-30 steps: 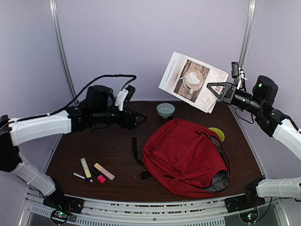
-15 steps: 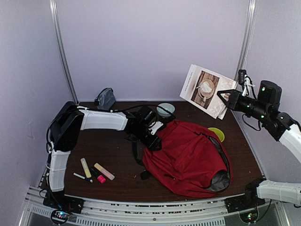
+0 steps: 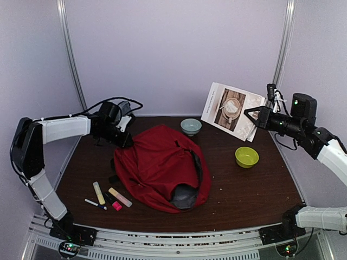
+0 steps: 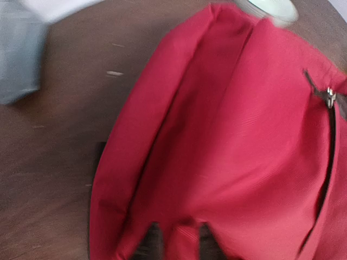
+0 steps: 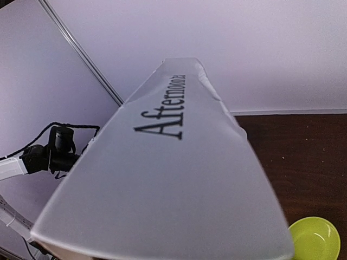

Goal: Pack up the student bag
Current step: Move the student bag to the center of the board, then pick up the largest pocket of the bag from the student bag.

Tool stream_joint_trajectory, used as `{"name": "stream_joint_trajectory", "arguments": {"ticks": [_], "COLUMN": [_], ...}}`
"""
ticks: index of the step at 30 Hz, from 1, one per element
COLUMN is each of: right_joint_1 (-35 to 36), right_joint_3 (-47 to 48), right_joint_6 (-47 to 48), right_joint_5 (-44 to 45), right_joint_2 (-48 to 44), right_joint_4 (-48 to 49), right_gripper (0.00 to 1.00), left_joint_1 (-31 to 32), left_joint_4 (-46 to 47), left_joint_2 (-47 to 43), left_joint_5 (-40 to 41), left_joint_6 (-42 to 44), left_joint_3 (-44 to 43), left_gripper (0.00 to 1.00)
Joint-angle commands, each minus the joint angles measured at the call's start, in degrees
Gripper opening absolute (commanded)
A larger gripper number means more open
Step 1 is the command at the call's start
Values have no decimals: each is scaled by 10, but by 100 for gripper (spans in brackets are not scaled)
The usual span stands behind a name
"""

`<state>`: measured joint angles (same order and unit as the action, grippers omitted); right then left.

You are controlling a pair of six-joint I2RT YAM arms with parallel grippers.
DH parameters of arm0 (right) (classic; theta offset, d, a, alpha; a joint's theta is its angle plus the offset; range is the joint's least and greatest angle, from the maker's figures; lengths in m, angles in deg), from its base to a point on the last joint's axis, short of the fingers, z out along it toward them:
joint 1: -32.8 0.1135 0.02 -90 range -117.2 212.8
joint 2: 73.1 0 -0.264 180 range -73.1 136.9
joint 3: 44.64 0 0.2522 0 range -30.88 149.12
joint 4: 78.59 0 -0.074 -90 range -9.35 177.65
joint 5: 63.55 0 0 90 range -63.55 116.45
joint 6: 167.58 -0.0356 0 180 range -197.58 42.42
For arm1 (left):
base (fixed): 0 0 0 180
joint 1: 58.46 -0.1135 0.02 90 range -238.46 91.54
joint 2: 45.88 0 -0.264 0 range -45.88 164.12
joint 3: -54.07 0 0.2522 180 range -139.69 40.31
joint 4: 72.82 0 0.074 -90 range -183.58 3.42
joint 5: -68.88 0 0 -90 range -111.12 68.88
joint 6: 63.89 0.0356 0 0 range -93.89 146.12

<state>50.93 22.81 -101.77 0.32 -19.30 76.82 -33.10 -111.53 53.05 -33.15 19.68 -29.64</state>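
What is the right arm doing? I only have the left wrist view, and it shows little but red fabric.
Observer: The right gripper is holding a booklet with a coffee-cup cover in the air at the far right, well to the side of the student bag.
Operator: Is the bag open anywhere for it to go in?
Observer: Yes. In the top view the main opening gapes at the end nearest the arm bases, and the grey lining shows inside.
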Motion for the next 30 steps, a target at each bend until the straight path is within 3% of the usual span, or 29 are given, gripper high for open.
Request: {"name": "stream_joint_trajectory", "arguments": {"ticks": [1,2,3,5,9,11,16,20,23,25,27,28,29,30], "right_joint_1": [0,0,0,1,1,1,1,2,6,13,21,25,28,30], "right_joint_3": [-9,-8,-8,-8,-8,-7,-8,-15,-20,-19,-18,-19,-18,-18], "right_joint_6": [-19,-19,-17,-14,-11,-8,0,-5,-12,-14,-13,-12,-9,-9], "right_joint_5": [-45,-46,-46,-46,-52,-54,-57,-61,-68,-72,-72,-72,-72,-72], "right_joint_2": [12,13,14,13,13,14,13,17,25,30,31,31,29,28], "right_joint_4": [31,28,24,20,11,6,-4,5,13,12,8,5,0,-6], "right_gripper": [30,30,30,30,31,31,32,32,31,31,31,31,32,32], "left_joint_1": [-25,-23,-17,21,158,212,250,270,270,270,270,270,270,270], "left_joint_4": [-18,-22,-19,5,33,6,-132,-157,-128,-96,-59,-46,-37,-33], "left_joint_2": [-35,-40,-47,-73,-120,-122,-96,-83,-60,-51,-45,-43,-41,-40], "left_joint_5": [75,72,67,70,54,24,-37,58,190,234,241,243,249,258], "left_joint_6": [47,50,51,80,222,271,322,333,309,309,309,306,298,292], "left_joint_3": [-14,-22,-26,-22,-7,-8,-9,22,20,16,12,9,5,-1], "left_gripper": [75,95,97,98,98,98,98,98,97,93,79,54,23,0]}}
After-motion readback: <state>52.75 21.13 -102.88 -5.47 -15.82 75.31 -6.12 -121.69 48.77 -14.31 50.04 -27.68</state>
